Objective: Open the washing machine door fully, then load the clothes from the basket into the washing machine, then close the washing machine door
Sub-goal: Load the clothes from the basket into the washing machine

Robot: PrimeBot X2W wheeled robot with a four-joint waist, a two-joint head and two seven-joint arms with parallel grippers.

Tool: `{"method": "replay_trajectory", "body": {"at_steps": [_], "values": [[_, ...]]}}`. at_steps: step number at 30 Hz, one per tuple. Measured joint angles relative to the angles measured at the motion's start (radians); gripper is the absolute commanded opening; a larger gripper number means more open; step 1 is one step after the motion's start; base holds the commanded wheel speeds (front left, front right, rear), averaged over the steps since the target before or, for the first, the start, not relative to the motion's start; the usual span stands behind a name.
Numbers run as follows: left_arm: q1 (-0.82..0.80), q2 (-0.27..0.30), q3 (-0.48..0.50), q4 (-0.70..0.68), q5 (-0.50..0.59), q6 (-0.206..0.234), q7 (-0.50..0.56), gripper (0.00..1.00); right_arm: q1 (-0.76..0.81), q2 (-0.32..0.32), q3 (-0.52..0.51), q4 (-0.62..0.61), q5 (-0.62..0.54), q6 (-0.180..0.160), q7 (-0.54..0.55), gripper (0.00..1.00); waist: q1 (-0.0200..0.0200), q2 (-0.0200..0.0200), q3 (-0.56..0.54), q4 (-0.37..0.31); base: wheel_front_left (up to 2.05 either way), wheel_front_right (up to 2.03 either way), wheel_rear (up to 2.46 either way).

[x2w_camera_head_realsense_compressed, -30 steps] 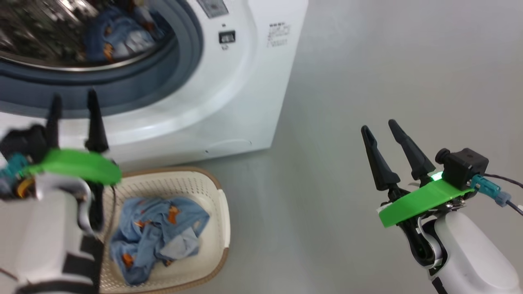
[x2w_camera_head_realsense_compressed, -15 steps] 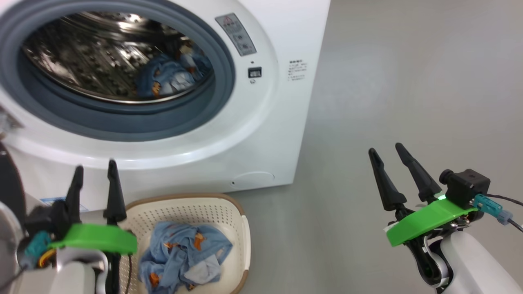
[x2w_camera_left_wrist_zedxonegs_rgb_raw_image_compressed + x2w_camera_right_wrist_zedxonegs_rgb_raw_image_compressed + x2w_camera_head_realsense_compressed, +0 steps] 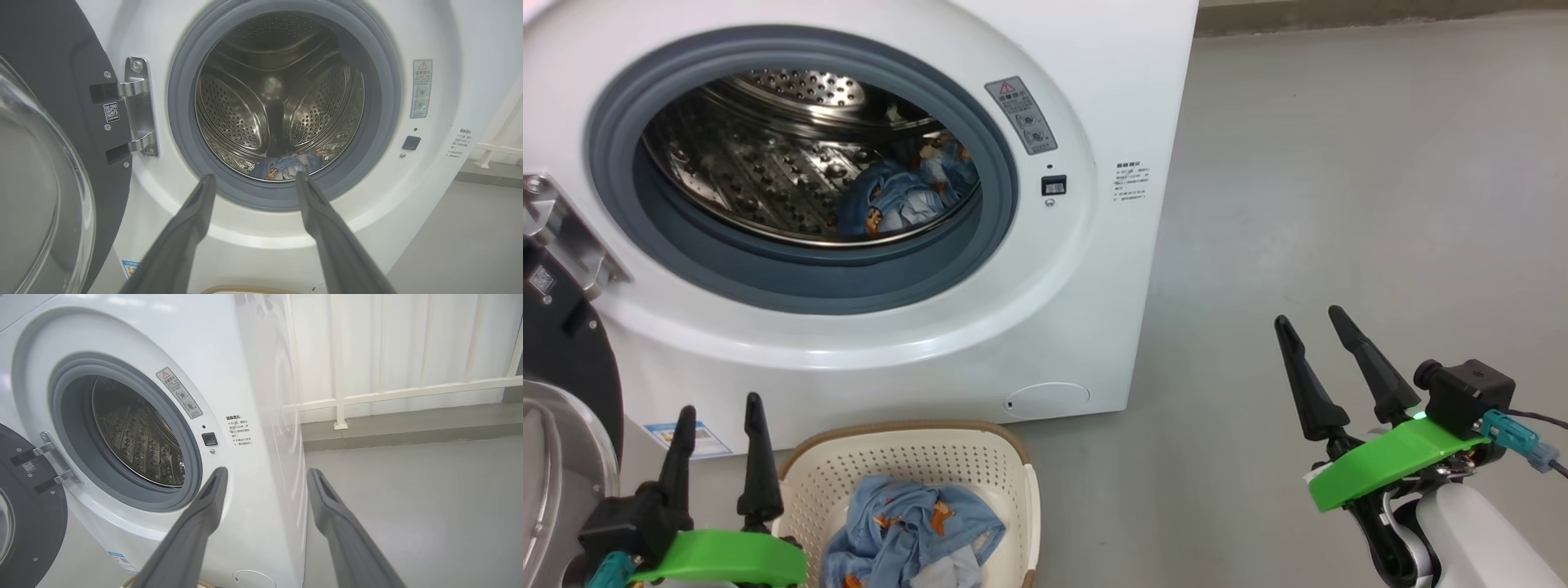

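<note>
While nothing is in hand, I enter the load as follows. Item: clothes (image 3: 907, 535), light blue printed fabric, one crumpled heap lying in the basket (image 3: 915, 437) on the floor (image 3: 1339, 204), just in front of the washing machine (image 3: 1086, 269); a smaller bundle (image 3: 894, 204) of the same cloth lies low in the drum (image 3: 768, 163). Handling, by my estimate: light, soft, limp; no fixed shape, will sag and trail once lifted, may snag on the basket rim or the grey rubber ring (image 3: 800, 282). Neither fragile nor slippery. Best hold: pinch deep into the highest fold near the heap's middle, gathering several layers rather than a loose edge. Tools: left gripper (image 3: 720, 403), fingers spread wide, holding nothing, just beside the basket's left rim; right gripper (image 3: 1307, 315), likewise spread and empty, well apart from the basket over bare floor. Access: door (image 3: 53, 61) swung open to the left on its hinge (image 3: 139, 106), clear of the opening.
</note>
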Motion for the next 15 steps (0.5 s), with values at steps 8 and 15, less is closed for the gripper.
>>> {"method": "replay_trajectory", "body": {"at_steps": [8, 15], "values": [[0.03, -0.014, -0.011, -0.047, 0.0, 0.01, 0.0, 1.0, 0.007, -0.002, -0.019, -0.002, 0.0, 0.0, 0.0, 1.0, 0.0, 0.0, -0.007, 0.004, 0.0, 0.0, 0.0], [0.04, -0.016, -0.023, -0.063, 0.0, 0.02, 0.0, 1.0, 0.007, -0.004, -0.019, -0.003, -0.009, 0.0, 0.0, 1.0, 0.0, 0.0, -0.006, 0.009, 0.0, 0.0, 0.0]]}}
